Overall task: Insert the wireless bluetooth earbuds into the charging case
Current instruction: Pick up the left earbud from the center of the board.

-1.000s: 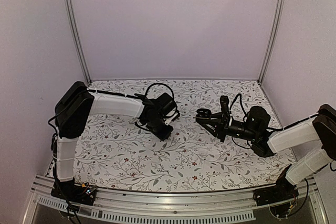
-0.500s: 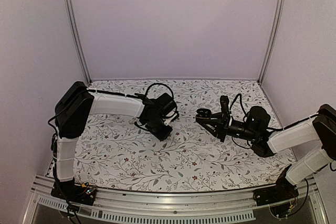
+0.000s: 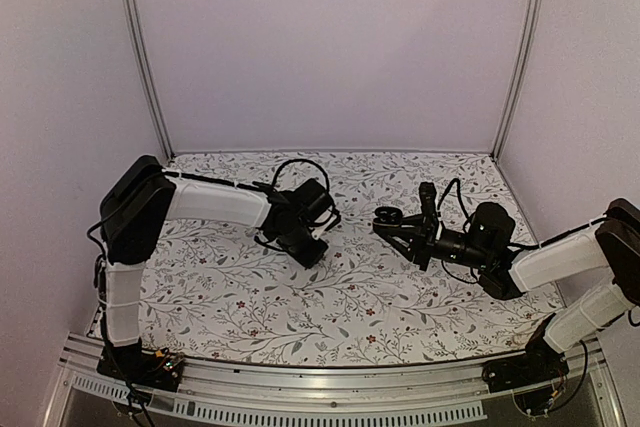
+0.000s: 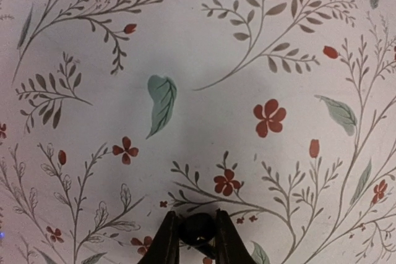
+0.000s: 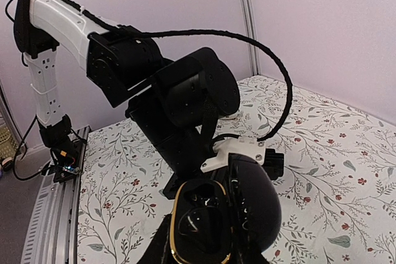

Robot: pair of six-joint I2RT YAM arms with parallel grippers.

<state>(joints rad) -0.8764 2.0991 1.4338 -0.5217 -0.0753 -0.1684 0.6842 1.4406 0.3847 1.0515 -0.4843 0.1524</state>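
In the left wrist view a tiny black earbud [image 4: 199, 229] sits pinched between the two fingertips of my left gripper [image 4: 198, 219], right at the floral cloth. From above, my left gripper [image 3: 313, 253] points down at the table left of centre. My right gripper [image 3: 393, 225] hovers to the right of it, shut on the charging case [image 3: 385, 215]. The right wrist view shows that case [image 5: 207, 224] open, with a gold rim, dark wells and its rounded lid [image 5: 260, 205] swung to the right, held between my right gripper [image 5: 204, 248] fingers. I cannot tell whether an earbud lies inside.
A floral cloth [image 3: 360, 297] covers the table, with pale walls on three sides and metal posts [image 3: 140, 47] at the back corners. A metal rail [image 3: 300, 387] runs along the near edge. The left arm's black wrist [image 5: 179, 91] fills the space just beyond the case.
The left jaws have closed in onto the earbud. Both arms have stayed almost where they were.
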